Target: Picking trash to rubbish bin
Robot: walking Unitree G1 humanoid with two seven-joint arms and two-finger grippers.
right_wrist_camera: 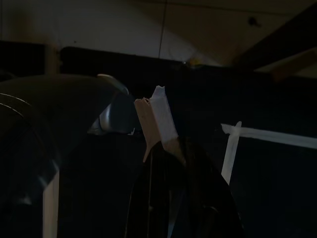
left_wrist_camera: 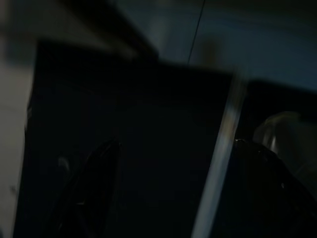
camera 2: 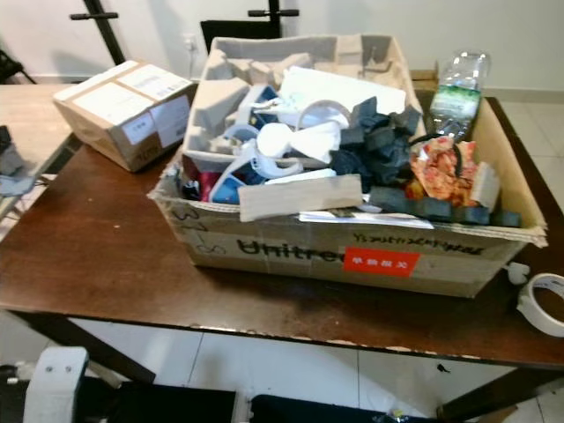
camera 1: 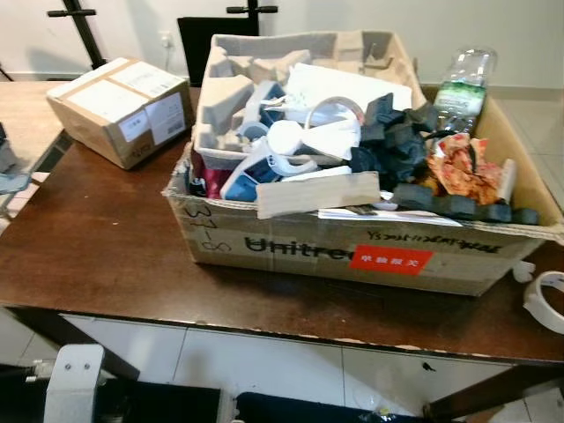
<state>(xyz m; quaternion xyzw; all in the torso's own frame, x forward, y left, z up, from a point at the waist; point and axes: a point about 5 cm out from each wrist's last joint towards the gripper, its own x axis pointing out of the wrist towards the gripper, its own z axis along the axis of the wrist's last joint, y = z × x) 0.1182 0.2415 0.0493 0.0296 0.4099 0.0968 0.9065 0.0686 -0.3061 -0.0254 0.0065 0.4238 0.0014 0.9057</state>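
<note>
A large open cardboard box (camera 1: 370, 251) sits on the dark wooden tabletop (camera 1: 115, 256), heaped with trash: grey moulded pulp packing (camera 1: 231, 97) at the robot's left, white plastic pieces (camera 1: 295, 141) in the middle, black foam pieces (camera 1: 463, 204) and a crumpled orange-red wrapper (camera 1: 454, 163) toward the right, and a flat pale strip of card (camera 1: 317, 194) lying across the front edge. A clear plastic bottle (camera 1: 463, 84) leans at the box's far right corner. A smaller sealed carton (camera 1: 119, 110) stands on the tabletop to the left of the box, apart from it, and a roll of white tape (camera 1: 546, 301) lies on the tabletop at the right, near the box's front corner. In the dark right wrist view the right gripper (right_wrist_camera: 166, 148) has its fingers pressed together on a torn scrap of white paper (right_wrist_camera: 156, 119), held low over a dim floor. In the left wrist view the left gripper (left_wrist_camera: 173, 188) hangs in shade with its fingers (left_wrist_camera: 96, 178) spread.
</note>
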